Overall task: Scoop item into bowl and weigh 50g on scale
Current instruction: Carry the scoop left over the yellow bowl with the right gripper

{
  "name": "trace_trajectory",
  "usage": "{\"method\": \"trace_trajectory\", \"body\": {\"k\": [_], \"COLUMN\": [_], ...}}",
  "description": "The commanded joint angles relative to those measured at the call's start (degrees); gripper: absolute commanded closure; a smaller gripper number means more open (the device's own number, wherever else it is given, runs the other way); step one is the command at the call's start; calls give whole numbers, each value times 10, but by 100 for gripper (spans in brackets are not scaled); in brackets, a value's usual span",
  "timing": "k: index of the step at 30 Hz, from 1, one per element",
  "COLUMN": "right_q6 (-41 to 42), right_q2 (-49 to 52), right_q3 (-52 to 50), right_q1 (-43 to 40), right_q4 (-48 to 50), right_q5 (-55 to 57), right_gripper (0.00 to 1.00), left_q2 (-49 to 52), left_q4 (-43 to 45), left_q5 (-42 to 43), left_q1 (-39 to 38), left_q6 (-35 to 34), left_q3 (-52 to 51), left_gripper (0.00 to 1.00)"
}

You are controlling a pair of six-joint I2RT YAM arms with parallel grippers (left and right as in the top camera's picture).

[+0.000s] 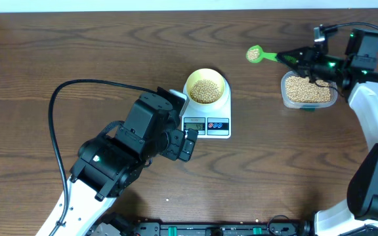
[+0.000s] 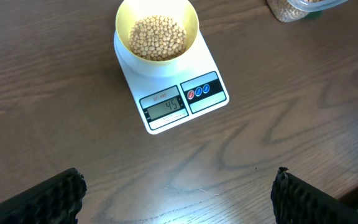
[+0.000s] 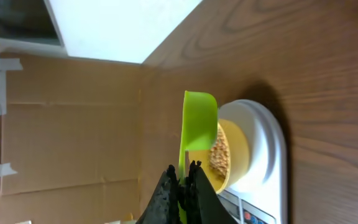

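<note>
The pale yellow bowl (image 1: 206, 88) sits on the white scale (image 1: 210, 122) mid-table and holds a heap of beige beans (image 1: 206, 91); it also shows in the left wrist view (image 2: 157, 34). The scale display (image 2: 163, 106) reads 45. My right gripper (image 1: 287, 58) is shut on the handle of a green spoon (image 1: 255, 54), held in the air between the bowl and the tub, with a few beans in its scoop. In the right wrist view the spoon (image 3: 197, 121) stands edge-on above the jaws (image 3: 184, 168). My left gripper (image 2: 179, 196) is open and empty, near the scale's front.
A clear plastic tub (image 1: 308, 90) full of beans stands at the right, under my right arm. A black cable (image 1: 56, 111) loops over the table at the left. A cardboard box (image 3: 67, 124) stands beyond the table's left edge.
</note>
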Motion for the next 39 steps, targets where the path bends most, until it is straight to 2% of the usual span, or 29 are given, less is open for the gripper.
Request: {"method": "trace_trajectory", "body": {"k": [1,7,15,20,39], "right_q6": [42,43,41,17,-203], "right_q2": [0,0,0,0,0], "right_q3": [-2,-2,-2,-2,-2], "right_q1": [21,57,106,130,167], "right_q4": [20,27,85,87,71], "right_q5": [-13,-12,-3,-2,-6], "right_gripper": [99,99,99,99,99], "left_q2": [-1,-1,-1,-1,-1], "left_q4": [0,0,0,0,0], "left_q5": [1,1,1,1,1], "left_q1": [2,2,2,2,2], "left_q6": [-3,-3,-3,-3,-3], "left_q3": [12,12,12,12,12], "left_gripper": [2,2,2,2,2]}}
